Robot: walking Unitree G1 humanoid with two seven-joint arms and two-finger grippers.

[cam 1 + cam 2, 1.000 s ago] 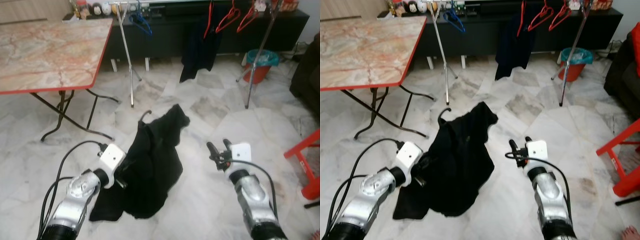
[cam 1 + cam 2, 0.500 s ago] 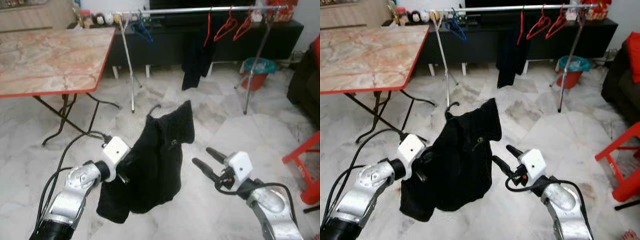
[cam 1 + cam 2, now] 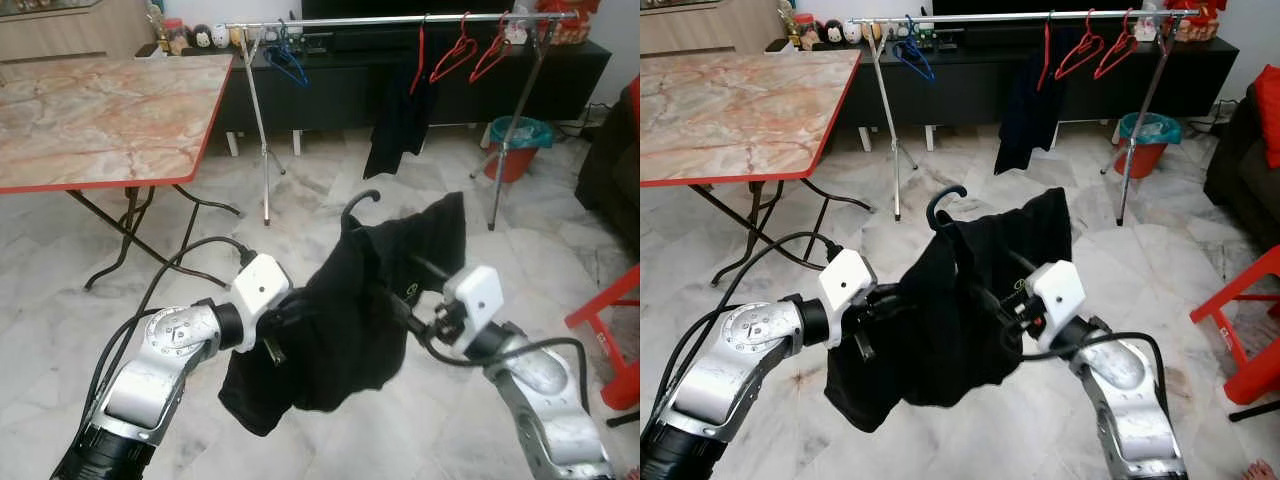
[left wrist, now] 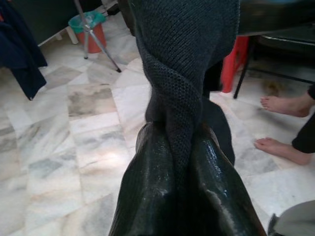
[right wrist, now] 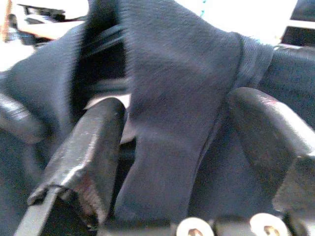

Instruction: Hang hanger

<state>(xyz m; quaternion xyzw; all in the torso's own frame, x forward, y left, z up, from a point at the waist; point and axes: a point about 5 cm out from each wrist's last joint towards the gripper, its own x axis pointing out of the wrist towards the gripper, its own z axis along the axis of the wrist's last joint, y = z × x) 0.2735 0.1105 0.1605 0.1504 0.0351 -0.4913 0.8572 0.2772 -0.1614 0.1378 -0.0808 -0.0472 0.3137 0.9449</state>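
Black garment [image 3: 370, 310] on a hanger, hook [image 3: 357, 207] sticking up at its top, held in mid-air above the marble floor [image 3: 330, 190], between the two arms.

Left gripper [image 3: 285, 330] at the garment's left side, fingers [image 4: 147, 196] pressed together on a twisted fold of the knit cloth. Right gripper [image 3: 405, 300] at the garment's right side, reaching in from near right; fingers [image 5: 88, 147] spread, a band of cloth running between them, one finger just beside it, contact hard to tell.

Lower edge of the garment hanging loose below the left gripper, clear of the floor.

Far, across the room: clothes rail [image 3: 400, 18] on thin metal legs, standing before a low dark cabinet [image 3: 340, 75]. On the rail: blue hanger [image 3: 285, 60] toward the left, dark garment [image 3: 395, 125] on a red hanger near the middle, two bare red hangers [image 3: 475, 55] to its right.

Far left: table [image 3: 100, 110] with marbled top and red edge, on folding black legs. Far right, by the rail's right leg: teal-lined red bin [image 3: 515, 140]. Right edge: red stool [image 3: 610, 330].

In the left wrist view, a person's bare feet [image 4: 280, 123] on the floor beyond the garment.
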